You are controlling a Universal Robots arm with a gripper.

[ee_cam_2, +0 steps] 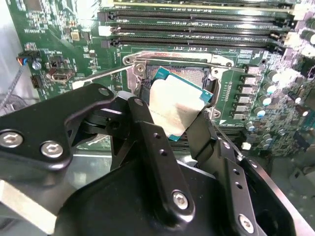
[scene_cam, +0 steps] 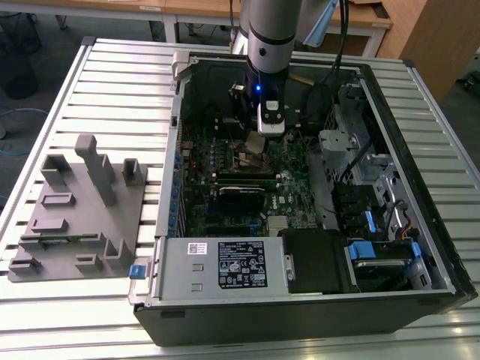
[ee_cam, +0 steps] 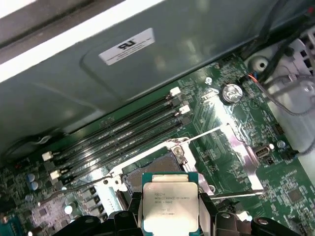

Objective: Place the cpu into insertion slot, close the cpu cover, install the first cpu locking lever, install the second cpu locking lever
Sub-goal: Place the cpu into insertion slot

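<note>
From the exterior view's left, a grey fixture plate [scene_cam: 75,210] with upright blocks lies on the slatted metal surface [scene_cam: 97,90]. Beside it is the open computer case [scene_cam: 300,319], with its power supply [scene_cam: 225,266] along the near wall and the green motherboard [scene_cam: 225,169] on its floor. My arm comes down into the middle of the case, and my tool [scene_cam: 256,142] hangs low over the board. In both wrist views my tool [ee_cam_2: 173,119] [ee_cam: 170,219] is closed on the cpu [ee_cam_2: 177,105] [ee_cam: 170,206], with one black finger [ee_cam_2: 142,118] pressed on each opposite edge and its silvery top facing the cameras. The cpu sits right over the insertion slot [ee_cam_2: 193,77] [ee_cam: 150,172], whose dark centre shows past the chip's far edge. I cannot tell whether the chip touches it. The cpu cover [ee_cam: 241,155] stands swung open, off to one side of the slot. The long black memory slots [ee_cam: 118,132] run just beyond the slot. At the exterior view's right, the drive bays with blue tabs [scene_cam: 367,251] fill that end of the case.
</note>
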